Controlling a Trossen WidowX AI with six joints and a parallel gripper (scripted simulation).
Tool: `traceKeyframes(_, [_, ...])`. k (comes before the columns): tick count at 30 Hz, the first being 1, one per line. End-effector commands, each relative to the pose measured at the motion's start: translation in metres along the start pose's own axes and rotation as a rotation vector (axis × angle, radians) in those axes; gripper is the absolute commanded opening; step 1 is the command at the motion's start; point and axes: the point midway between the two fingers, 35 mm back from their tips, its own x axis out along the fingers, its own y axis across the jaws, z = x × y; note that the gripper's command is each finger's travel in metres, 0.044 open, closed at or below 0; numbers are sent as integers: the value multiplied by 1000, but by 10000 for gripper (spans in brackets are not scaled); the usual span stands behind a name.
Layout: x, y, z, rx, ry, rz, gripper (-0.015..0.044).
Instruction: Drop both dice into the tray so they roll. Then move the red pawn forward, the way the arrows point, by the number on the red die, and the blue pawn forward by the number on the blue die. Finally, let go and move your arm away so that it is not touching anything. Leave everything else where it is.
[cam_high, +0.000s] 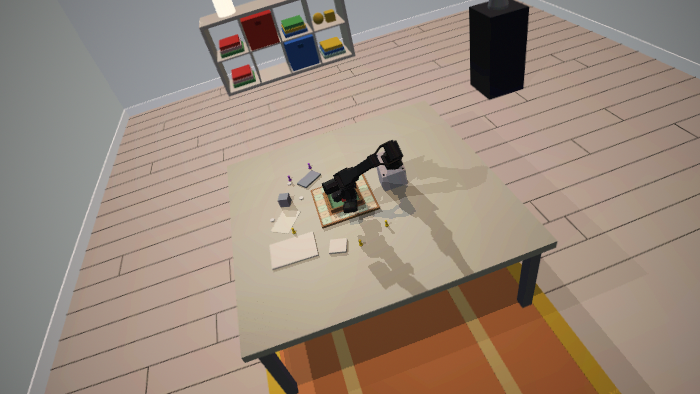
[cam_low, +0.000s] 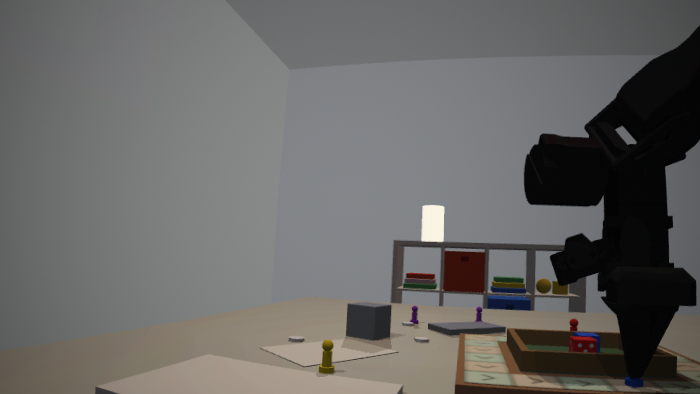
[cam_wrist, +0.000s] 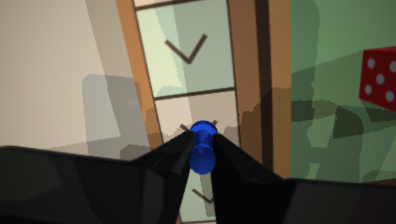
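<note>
Blue pawn (cam_low: 634, 382) (cam_wrist: 202, 147), black fingers (cam_low: 635, 375).

– What stands by the tray (cam_low: 595, 363)?
– The arm (cam_low: 637, 210), fingers (cam_low: 634, 376) pointing down, closed round the blue pawn (cam_low: 634, 382) on the board (cam_low: 487, 369)
– And inside?
– Two dice, the red (cam_low: 583, 345) in front of the blue (cam_low: 594, 338)
– Elsewhere on the bench (cam_low: 225, 332)?
– A yellow pawn (cam_low: 327, 356) upright near a dark cube (cam_low: 368, 320), two purple pawns (cam_low: 414, 315) farther back

Arm (cam_high: 367, 163) (cam_low: 655, 100): reaching out and bent down
Hand (cam_low: 634, 372) (cam_wrist: 202, 140): pointing straight down, low
Fingers (cam_low: 635, 340): almost together, pinching tight from both sides
</note>
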Motion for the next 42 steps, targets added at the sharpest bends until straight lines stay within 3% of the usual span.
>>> traceKeyframes(1, [1, 0, 0, 4, 1, 1, 0])
traceKeyframes(25, [-125, 0, 3, 5, 0, -6, 0])
traceKeyframes(42, [-97, -49, -14, 6, 0, -10, 0])
